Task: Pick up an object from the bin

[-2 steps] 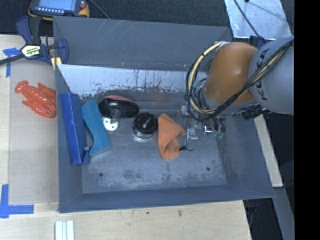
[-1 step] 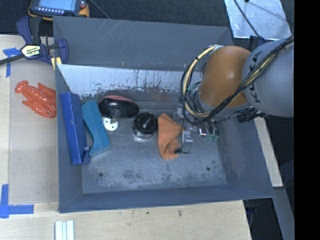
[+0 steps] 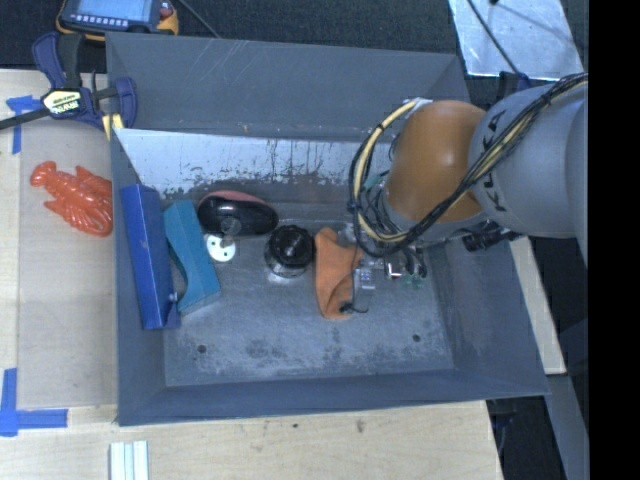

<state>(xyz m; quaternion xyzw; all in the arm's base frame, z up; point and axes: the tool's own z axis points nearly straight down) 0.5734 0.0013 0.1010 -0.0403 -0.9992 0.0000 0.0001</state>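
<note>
Inside grey bin (image 3: 300,358): orange cloth (image 3: 333,268) on the floor, right of centre, with gripper (image 3: 362,286) at its right edge. Impossible to tell whether wide, narrow or gripping. Left of cloth: black knob (image 3: 290,248), black mouse (image 3: 237,213) near back wall, white bit (image 3: 221,249), teal block (image 3: 192,258), blue bar (image 3: 143,258) along left wall.

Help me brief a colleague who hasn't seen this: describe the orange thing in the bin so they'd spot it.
Start at the grey metal bin and go to the middle of its floor, just left of the gripper. There lies a soft-looking, crumpled orange piece. Its left neighbour is a round black thing; no other loose thing inside is orange.
</note>
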